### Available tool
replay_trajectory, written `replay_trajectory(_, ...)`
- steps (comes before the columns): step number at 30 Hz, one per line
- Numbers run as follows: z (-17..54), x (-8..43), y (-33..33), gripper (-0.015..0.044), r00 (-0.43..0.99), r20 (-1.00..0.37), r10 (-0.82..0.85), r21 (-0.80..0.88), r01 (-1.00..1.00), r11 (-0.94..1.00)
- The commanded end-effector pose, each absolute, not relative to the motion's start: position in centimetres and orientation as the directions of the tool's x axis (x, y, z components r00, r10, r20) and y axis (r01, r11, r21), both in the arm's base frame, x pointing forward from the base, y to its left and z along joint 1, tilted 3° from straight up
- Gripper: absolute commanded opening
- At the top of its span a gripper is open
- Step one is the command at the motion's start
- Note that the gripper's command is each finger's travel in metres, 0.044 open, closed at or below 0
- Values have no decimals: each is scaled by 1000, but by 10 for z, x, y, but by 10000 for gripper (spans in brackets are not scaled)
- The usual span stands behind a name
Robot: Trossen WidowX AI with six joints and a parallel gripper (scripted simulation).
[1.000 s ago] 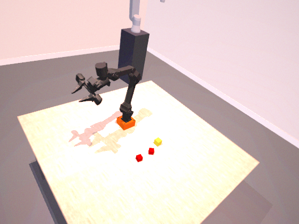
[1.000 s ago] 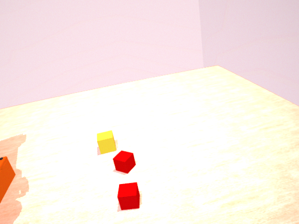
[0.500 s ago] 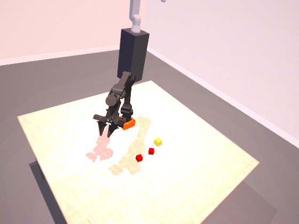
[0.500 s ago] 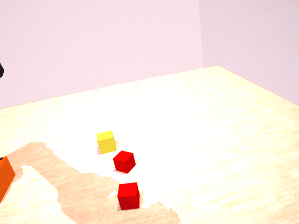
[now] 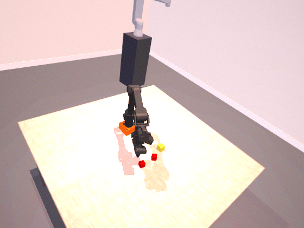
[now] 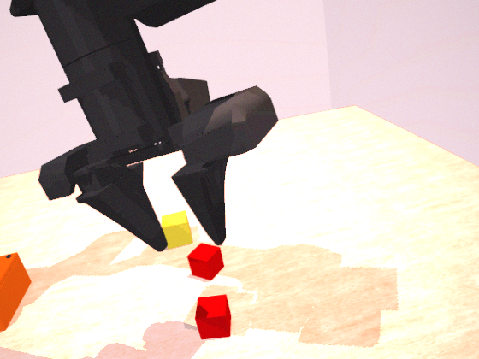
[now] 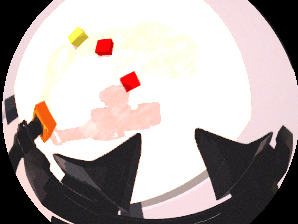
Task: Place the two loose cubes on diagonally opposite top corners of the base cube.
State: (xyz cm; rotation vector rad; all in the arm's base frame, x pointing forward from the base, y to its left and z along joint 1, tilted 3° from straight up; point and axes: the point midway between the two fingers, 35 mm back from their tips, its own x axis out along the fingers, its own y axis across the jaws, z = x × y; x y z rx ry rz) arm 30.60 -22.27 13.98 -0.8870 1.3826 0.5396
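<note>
A yellow cube, slightly larger than the red ones and seemingly the base cube, stands on the table with nothing on top. One red cube lies beside it, apart. The other red cube lies farther from the yellow one. My gripper is partly open and empty, tilted with its fingers pointing down above the table. In the exterior view one fingertip overlaps the yellow cube's edge; the cubes are not between the fingers.
The orange arm base is mounted on the table, behind the cubes in the top view. A dark pedestal with a pale arm stands beyond the table's far edge. Arm shadows fall around the cubes.
</note>
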Motion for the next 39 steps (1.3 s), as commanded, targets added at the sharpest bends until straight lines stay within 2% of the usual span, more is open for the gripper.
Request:
replay_trajectory(1, 116, 316, -180, 265, 35, -997, -66, -58, -923, 380)
replay_trajectory(4, 108, 317, -164, 265, -13, -999, -36, 2, -956, 294)
replay_trajectory(10, 106, 317, -164, 265, -13, -999, -36, 2, -956, 294)
replay_trajectory(18, 47, 316, -166, 265, -14, -999, -36, 2, -956, 294)
replay_trajectory(39, 16, 316, -168, 265, -14, -999, -36, 2, -956, 294)
